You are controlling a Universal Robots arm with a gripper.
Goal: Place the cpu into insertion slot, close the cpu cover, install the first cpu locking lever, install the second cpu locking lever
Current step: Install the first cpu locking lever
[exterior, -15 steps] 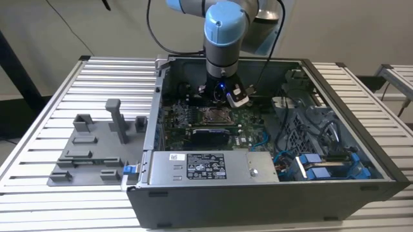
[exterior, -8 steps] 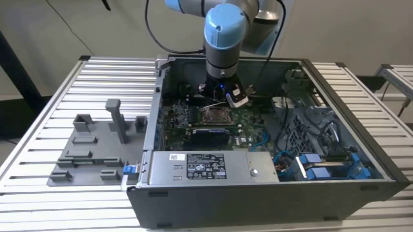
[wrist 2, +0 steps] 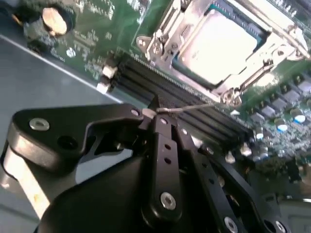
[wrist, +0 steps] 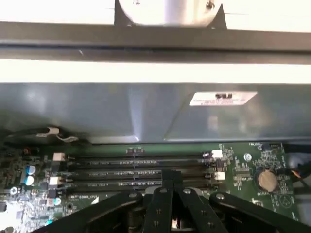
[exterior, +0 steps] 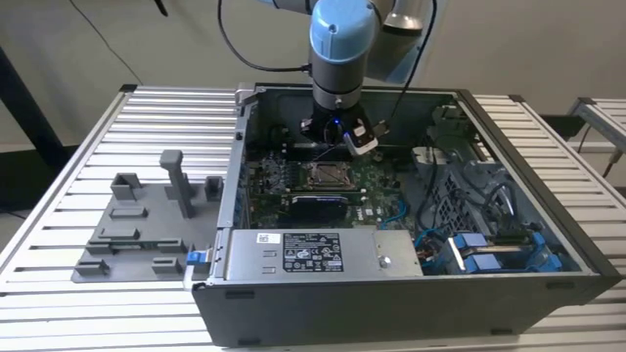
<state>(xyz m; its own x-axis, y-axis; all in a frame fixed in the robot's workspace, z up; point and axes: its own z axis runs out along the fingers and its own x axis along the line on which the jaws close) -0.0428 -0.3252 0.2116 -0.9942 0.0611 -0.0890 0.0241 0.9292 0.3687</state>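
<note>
tool (wrist: 167, 180) by RAM slots (wrist: 136, 167), coin batt (wrist: 266, 179)

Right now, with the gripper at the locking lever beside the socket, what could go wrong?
1. The gripper pinches the thin wire locking lever by its very end, so it may slip out.
2. The gripper sits just above the black memory slots, and a low sweep could scrape them.
3. The lever looks unlatched, so the cpu cover over the cpu might lift.

Glare bleaches the cpu (wrist 2: 221, 41) (both wrist views fairly sharp).
</note>
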